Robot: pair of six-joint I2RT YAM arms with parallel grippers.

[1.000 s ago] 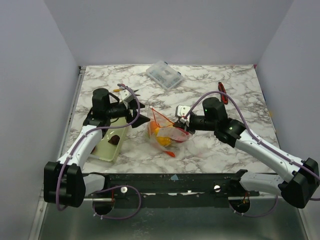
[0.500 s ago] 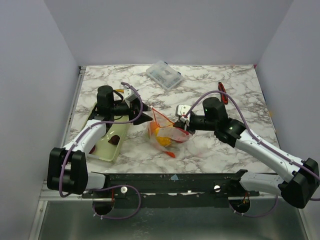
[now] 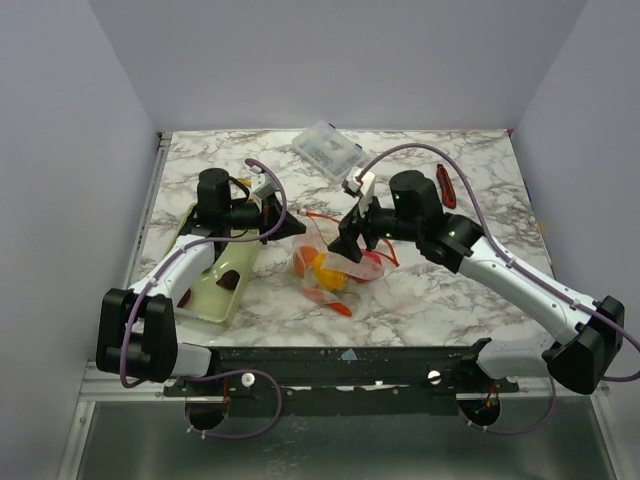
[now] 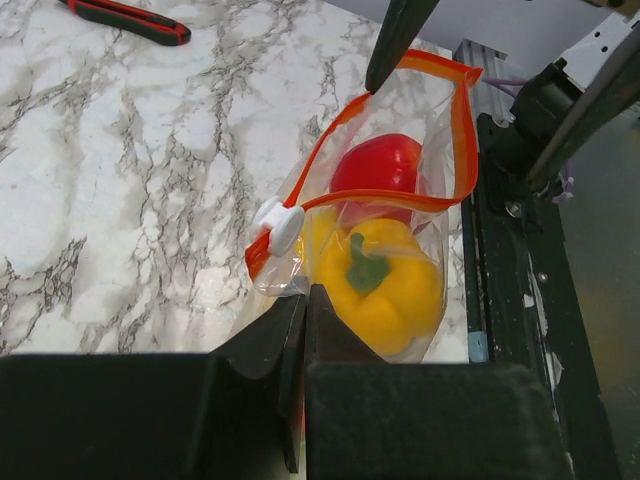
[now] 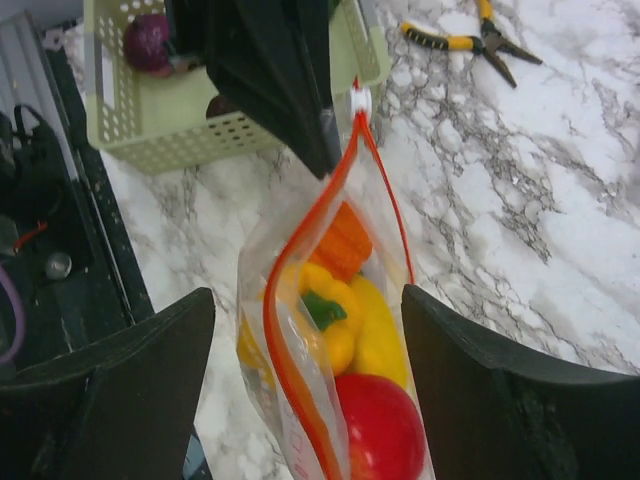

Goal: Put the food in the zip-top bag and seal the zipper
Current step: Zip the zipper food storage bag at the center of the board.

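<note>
Top view: the left arm reaches rightward, its left gripper [image 3: 293, 230] at the left corner of the zip-top bag [image 3: 335, 268], which lies at table centre. The right gripper [image 3: 350, 240] hangs over the bag.

Left wrist view: jaws closed on the bag's edge beside the white slider [image 4: 280, 225]. The zipper [image 4: 400, 203] is parted. A red tomato [image 4: 375, 165] and a yellow pepper [image 4: 385, 285] are inside.

Right wrist view: jaws wide apart, astride the bag, with no contact seen. The green basket [image 5: 180, 140] holds a purple item [image 5: 147, 45].

Marble table [image 3: 420, 300]: basket [image 3: 210, 300], clear box [image 3: 328, 148], knife [image 3: 445, 187], pliers [image 5: 470, 35], zip-top bag [image 3: 335, 265].
</note>
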